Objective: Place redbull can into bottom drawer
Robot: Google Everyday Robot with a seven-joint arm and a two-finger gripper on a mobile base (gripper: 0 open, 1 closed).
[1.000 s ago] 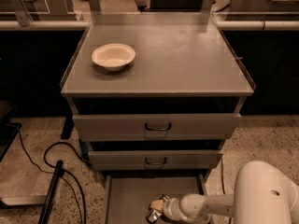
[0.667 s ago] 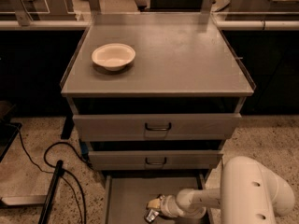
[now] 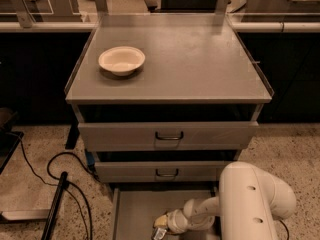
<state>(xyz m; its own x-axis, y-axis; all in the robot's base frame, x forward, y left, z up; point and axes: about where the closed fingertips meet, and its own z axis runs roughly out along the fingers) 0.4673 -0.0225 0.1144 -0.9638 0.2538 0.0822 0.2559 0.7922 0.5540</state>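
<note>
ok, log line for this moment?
gripper: low inside open bottom drawer | redbull can: in gripper | bowl: on cabinet top

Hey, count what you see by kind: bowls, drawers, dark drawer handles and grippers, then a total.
Bowls: 1, the bowl on the cabinet top.
Drawers: 3, top drawer, middle drawer, open bottom drawer.
Dark handles: 2, upper handle, lower handle.
Grippers: 1, the gripper inside the bottom drawer.
Total: 7.
</note>
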